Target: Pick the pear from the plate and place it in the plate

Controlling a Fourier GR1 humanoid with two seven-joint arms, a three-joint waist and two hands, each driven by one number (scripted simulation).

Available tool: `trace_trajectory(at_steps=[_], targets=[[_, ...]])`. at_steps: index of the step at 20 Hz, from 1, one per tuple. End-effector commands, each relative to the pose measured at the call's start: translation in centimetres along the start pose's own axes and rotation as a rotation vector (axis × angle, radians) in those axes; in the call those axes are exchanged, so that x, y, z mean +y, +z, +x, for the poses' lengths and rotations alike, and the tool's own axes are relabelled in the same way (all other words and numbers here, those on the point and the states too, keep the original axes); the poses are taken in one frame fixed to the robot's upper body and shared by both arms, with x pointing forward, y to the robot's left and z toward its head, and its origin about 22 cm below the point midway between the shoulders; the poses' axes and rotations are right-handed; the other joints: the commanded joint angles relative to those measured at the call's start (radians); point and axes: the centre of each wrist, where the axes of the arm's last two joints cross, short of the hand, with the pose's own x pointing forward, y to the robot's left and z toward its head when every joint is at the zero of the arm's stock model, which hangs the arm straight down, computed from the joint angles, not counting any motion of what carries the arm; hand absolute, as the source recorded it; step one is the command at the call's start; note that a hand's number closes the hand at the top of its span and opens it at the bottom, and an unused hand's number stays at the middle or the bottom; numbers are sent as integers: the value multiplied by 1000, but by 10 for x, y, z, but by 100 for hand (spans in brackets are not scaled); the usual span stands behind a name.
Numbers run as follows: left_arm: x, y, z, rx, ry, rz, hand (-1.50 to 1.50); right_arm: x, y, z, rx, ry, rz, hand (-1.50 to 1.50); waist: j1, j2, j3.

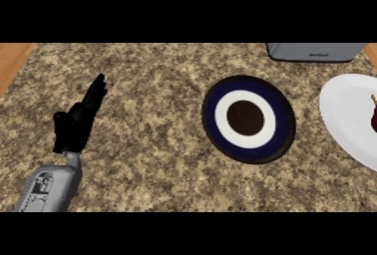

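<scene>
A white plate point(347, 117) lies at the right edge of the head view, partly cut off. On it, right at the frame's border, shows a sliver of a dark red pear point(374, 118) with a pale stem. Left of it sits a dark blue plate point(248, 150) with a white ring and a dark brown centre; nothing lies on it. My left hand point(80, 119) rests over the counter at the left, fingers straight and pointing away, holding nothing. My right hand does not show.
A grey appliance point(316, 51) stands at the counter's back right edge. The speckled stone counter point(154, 149) spreads between my left hand and the plates. A wooden strip point(13, 60) borders it at the far left.
</scene>
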Motion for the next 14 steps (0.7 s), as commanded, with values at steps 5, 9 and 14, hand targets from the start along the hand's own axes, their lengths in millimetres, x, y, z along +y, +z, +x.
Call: trace_trajectory(at_steps=[5,9,14], targets=[[-3,1,-4,0,5,0,0,-72,64,2,18,-176,-146,-150,-4,11,5],[0,0,0,-14,6,-5,0,-96,74,16,16,-177,-155,-150,6,10,7],[2,-5,10,-15,8,-1,0,-99,84,12,37,-152,-138,-150,6,15,13]])
